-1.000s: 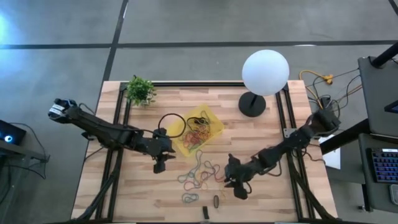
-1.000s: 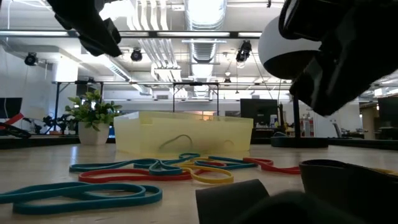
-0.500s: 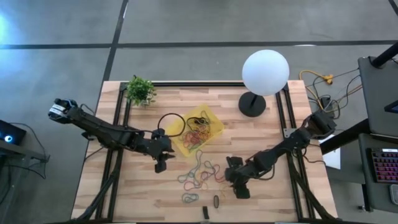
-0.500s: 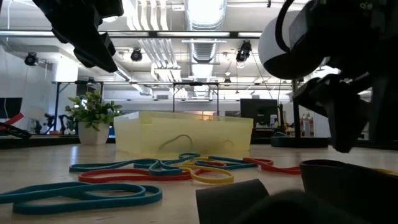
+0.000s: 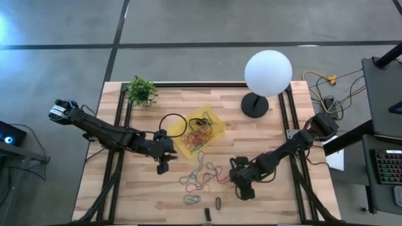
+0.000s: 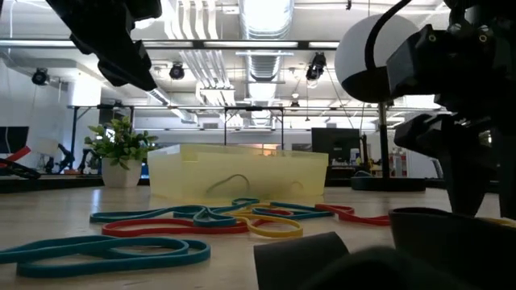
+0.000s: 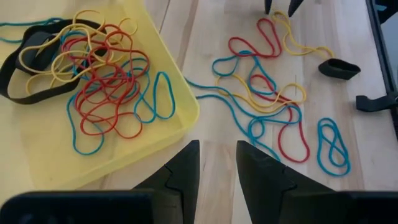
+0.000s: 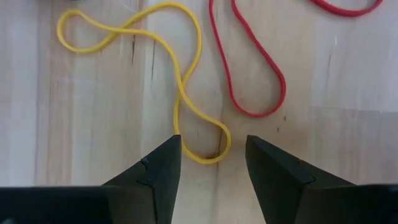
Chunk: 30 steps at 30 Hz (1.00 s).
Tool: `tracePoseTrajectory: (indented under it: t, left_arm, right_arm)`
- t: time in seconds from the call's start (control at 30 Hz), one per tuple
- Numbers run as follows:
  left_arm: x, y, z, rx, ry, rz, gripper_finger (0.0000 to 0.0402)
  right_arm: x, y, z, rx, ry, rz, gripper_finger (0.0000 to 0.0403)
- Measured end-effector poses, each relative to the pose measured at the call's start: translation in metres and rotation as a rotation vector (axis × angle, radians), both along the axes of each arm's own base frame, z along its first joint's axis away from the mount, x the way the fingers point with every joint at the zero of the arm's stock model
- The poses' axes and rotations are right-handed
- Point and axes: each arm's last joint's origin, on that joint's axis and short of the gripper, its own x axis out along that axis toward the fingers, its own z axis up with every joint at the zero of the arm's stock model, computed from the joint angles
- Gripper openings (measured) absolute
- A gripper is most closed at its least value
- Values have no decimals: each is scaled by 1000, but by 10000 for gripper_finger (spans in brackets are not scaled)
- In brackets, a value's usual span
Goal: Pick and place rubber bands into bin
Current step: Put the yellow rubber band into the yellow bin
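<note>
Right pincer (image 8: pixel 208 165) straddles a thin, twisted yellow rubber band (image 8: pixel 180 93).

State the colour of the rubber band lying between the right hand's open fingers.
Yellow. The rubber band shows best in the right wrist view, its end loop between the right hand fingers.

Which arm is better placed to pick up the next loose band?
The right. Its open right gripper sits low over a yellow rubber band on the table, the end loop between its fingers. The left gripper hovers empty beside the bin.

White globe lamp (image 5: pixel 267 73), potted plant (image 5: pixel 142 91), perhaps cables (image 5: pixel 321 80) beyond the table.
</note>
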Motion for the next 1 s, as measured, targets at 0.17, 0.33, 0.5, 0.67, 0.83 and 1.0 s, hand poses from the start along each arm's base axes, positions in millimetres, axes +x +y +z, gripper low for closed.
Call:
tracePoseTrajectory:
  t: [0.17,0.33,0.5,0.67,0.83,1.0]
  left_arm:
    - [0,0,0,10,-7,12,89]
    - [0,0,0,11,-9,13,89]
    - [0,0,0,11,-11,14,89]
    - [1,0,1,9,-18,14,89]
    - [1,0,1,10,-19,12,89]
    - [1,0,1,14,-19,8,89]
  right_arm:
    - [-1,0,-1,13,7,5,166]
    - [1,5,-2,78,27,36,166]
    - [8,16,-7,94,38,62,158]
    - [23,26,-14,69,80,58,146]
    - [35,34,-18,-8,152,52,135]
    - [42,39,-15,-36,176,34,129]
